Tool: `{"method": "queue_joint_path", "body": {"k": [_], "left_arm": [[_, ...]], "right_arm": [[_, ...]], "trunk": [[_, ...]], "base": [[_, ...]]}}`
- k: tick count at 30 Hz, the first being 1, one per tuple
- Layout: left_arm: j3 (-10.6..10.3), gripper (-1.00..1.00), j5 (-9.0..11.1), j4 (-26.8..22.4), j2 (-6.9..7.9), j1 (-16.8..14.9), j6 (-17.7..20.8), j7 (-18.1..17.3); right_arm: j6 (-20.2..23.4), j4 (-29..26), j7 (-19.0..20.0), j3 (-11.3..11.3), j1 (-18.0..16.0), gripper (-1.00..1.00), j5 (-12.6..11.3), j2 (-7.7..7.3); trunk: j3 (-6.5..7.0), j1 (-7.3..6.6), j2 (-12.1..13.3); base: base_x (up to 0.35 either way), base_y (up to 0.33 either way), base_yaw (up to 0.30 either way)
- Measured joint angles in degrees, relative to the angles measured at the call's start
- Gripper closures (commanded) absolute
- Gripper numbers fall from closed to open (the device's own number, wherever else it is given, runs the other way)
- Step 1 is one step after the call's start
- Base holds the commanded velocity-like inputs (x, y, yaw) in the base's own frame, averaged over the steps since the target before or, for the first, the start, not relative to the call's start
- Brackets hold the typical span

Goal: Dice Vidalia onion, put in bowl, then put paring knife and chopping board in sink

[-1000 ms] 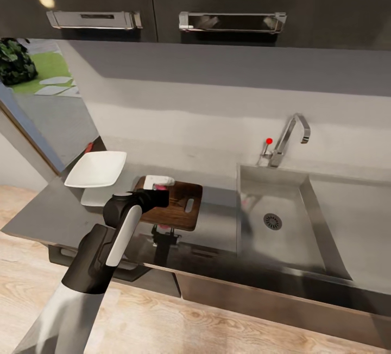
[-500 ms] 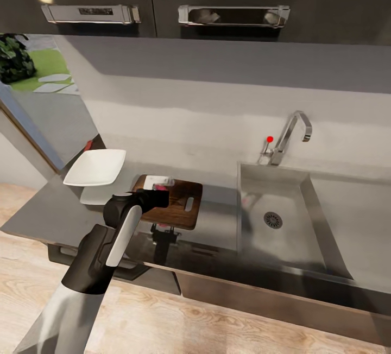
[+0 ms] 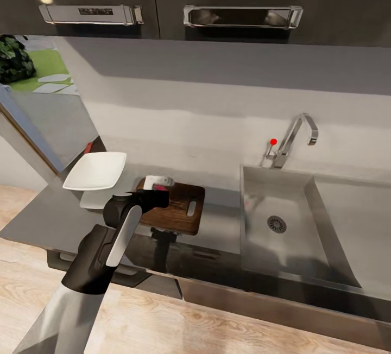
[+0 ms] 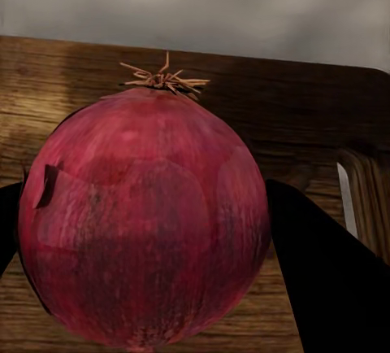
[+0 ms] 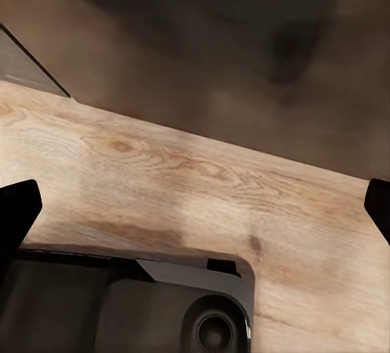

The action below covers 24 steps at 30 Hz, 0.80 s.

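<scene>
The left arm (image 3: 117,234) is seen in the head view reaching forward over the front edge of the worktop (image 3: 54,210), its wrist above the near left corner of the chopping board (image 3: 176,208). In the left wrist view the left gripper (image 4: 146,231) is shown closed around a dark red onion (image 4: 146,223) — its dark fingers (image 4: 325,272) are pressed against the bulb's two sides, and the dried root tuft points away from the camera. The onion is held just over the wooden board; whether it touches the wood cannot be told. At the board's right end the slot handle (image 4: 348,198) is visible.

On the worktop the board lies flat, with its slot handle toward the sink (image 3: 288,223). A white square bowl (image 3: 95,171) sits just left of the board, near the wall. The pale shape with a pink patch (image 3: 158,182) at the board's far left corner is the left gripper holding the onion. The sink lies well right of the board — grey basin, round drain (image 3: 276,224), and a chrome tap (image 3: 296,139) with a red knob (image 3: 273,141) behind it.

In the right wrist view the right gripper (image 5: 195,207) is seen spread wide, dark fingertips (image 5: 16,211) at the picture's two edges, nothing between them, above the light wooden floor (image 5: 203,182).
</scene>
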Motion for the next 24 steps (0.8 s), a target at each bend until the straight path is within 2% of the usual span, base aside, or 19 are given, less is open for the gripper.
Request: {"method": "queue_joint_path", "body": {"k": [15,24], "left_arm": [[0.0,1.0,0.0,0.0,0.0,1.03,-0.09,-0.01],[0.0,1.0,0.0,-0.01,0.0,1.04,-0.09,-0.03]], "right_arm": [[0.0,0.0,-0.08,0.0,0.0,-1.0,0.01,0.0],[0.0,0.0,-0.08,0.0,0.0,-1.0,0.0,0.0]], "trunk": [[0.0,0.0,0.0],[-0.27,0.0,0.0]], "base": [[-0.025,0.0,0.0],[0.067,0.0,0.0]]}}
